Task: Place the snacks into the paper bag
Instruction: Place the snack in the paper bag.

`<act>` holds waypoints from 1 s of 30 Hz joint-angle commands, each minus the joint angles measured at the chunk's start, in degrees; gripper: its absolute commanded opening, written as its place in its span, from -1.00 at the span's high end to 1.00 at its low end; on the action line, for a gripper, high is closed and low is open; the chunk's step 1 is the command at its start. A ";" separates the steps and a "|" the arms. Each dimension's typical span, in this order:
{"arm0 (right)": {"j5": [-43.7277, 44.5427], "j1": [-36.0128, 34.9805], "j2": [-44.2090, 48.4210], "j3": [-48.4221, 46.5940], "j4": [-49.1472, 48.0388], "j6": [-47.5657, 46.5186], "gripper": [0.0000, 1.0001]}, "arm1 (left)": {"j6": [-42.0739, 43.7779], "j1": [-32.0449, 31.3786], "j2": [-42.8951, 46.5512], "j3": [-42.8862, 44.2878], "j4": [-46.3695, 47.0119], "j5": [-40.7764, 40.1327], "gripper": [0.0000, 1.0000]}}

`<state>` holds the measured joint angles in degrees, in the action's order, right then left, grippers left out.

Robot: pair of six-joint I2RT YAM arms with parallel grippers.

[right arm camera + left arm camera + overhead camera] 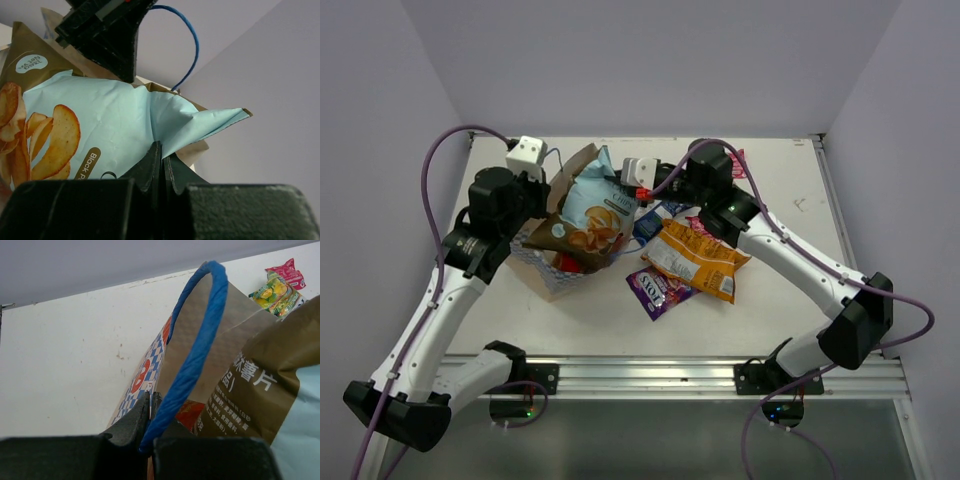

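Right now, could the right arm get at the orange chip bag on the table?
Probably not yet: the right claw is shut on the light-blue bag, only partly inside the paper bag. The orange chip bag lies uncovered right under that arm.

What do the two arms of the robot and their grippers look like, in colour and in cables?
Both arms have white links with black joint housings, and a thin purple cable loops along each. A white camera box sits near each wrist. The left gripper and the right gripper have black, wedge-shaped fingers. The bases stand on a silver rail.
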<state>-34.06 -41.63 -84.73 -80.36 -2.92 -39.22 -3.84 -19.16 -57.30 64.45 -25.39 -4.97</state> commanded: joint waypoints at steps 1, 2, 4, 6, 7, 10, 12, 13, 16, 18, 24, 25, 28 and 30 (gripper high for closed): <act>6.46 -0.12 2.64 0.11 -12.09 -1.91 1.00 | -0.47 -0.18 0.61 3.67 0.87 1.98 1.00; 7.51 -0.21 2.90 0.29 -13.07 -2.08 1.00 | -0.47 -0.18 0.61 3.84 0.78 2.25 1.00; 8.83 -0.47 3.25 0.11 -14.04 -3.04 1.00 | -0.47 -0.18 0.78 4.11 0.60 2.86 1.00; 10.77 -1.00 3.25 0.20 -14.48 -4.01 1.00 | -0.47 -0.18 0.87 4.28 0.43 2.95 1.00; 11.30 -1.17 3.43 0.37 -14.75 -5.33 1.00 | -0.47 -0.18 0.87 4.29 0.25 3.04 1.00; 13.67 -1.70 3.69 1.43 -15.27 -7.96 1.00 | -0.38 -0.18 0.87 4.29 -0.01 3.04 1.00; 14.63 -1.88 3.96 1.61 -14.14 -9.37 1.00 | -0.47 -0.18 0.87 4.46 -0.01 2.95 1.00; 15.77 -2.75 3.96 1.78 -13.18 -11.56 1.00 | -0.47 -0.18 0.79 4.55 -0.19 2.95 1.00; 21.56 -5.56 4.13 4.24 -14.57 -17.35 1.00 | -0.82 -0.18 0.43 5.08 -0.36 3.04 1.00; 24.47 -7.06 3.61 5.64 -15.36 -20.00 1.00 | -1.00 -0.18 0.34 5.25 -0.54 3.21 1.00; 30.63 -9.00 2.46 6.89 -23.11 -25.20 1.00 | -1.00 -0.18 0.43 5.25 -1.07 2.60 1.00; 29.94 -9.00 2.98 6.27 -20.66 -25.20 1.00 | -1.00 -0.18 0.43 5.25 -1.16 2.51 1.00; 24.41 -9.00 5.80 4.69 -17.31 -21.44 1.00 | -1.00 -0.18 0.43 4.90 -0.90 2.07 1.00; 21.87 -9.00 7.81 3.98 -15.81 -21.25 1.00 | -0.91 -0.18 0.17 4.72 -0.98 1.98 1.00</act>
<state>-9.15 -50.94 -81.97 -72.20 -16.21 -58.65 -3.90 -19.16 -57.32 67.16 -27.88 -2.96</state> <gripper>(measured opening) 0.033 0.029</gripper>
